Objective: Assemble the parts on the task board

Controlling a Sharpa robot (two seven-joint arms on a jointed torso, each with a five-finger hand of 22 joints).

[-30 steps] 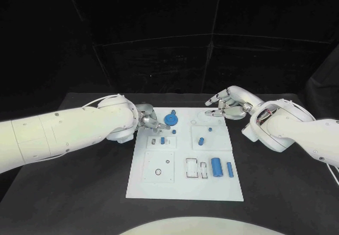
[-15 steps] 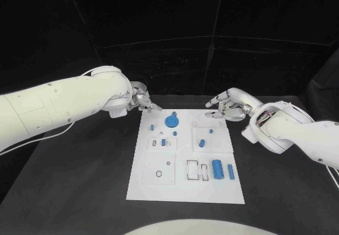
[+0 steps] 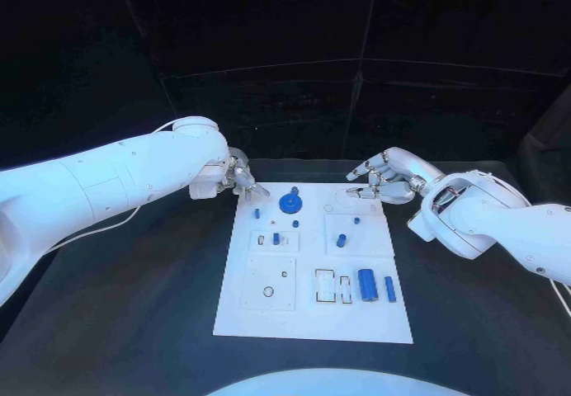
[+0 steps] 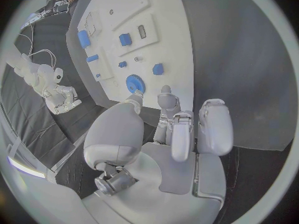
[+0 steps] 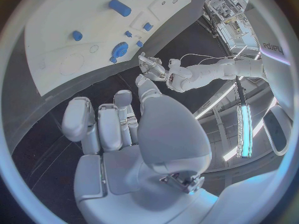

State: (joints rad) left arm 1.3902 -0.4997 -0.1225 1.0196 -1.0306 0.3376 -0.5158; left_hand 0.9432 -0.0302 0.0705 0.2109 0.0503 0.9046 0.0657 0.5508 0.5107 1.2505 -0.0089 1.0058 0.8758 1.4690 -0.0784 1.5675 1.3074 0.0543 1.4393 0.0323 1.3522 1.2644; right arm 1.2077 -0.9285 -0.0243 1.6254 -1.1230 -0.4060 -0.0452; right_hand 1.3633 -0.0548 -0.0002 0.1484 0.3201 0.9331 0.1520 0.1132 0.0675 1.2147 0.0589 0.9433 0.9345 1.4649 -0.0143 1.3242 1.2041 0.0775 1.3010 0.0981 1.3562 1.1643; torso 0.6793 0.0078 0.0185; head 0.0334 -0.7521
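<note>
Task board [image 3: 312, 318], a white plate, lies in the middle of the black table [image 3: 131, 330]; on it near the far edge sits a blue gear [image 3: 290, 202], with small blue pegs [image 3: 275, 238] beside it and a further small blue piece [image 3: 341, 241] toward the right half; nearer the robot lie a blue cylinder [image 3: 368, 285] and a thin blue pin [image 3: 389, 287] just beside it, close to rectangular slots. Left hand [image 3: 240, 181] hangs above the board's far left corner, just beside the gear; in the left wrist view its fingers [image 4: 181, 129] are curled inward with nothing visible between them, and the gear [image 4: 135, 83] lies on the board beyond their tips. Right hand [image 3: 387, 179] hovers at the far right corner of the board; its fingers [image 5: 99, 127] are bent loosely, apart from one another, holding nothing; in that wrist view the gear [image 5: 119, 49] and the cylinder [image 5: 119, 7] show on the board [image 5: 62, 25].
</note>
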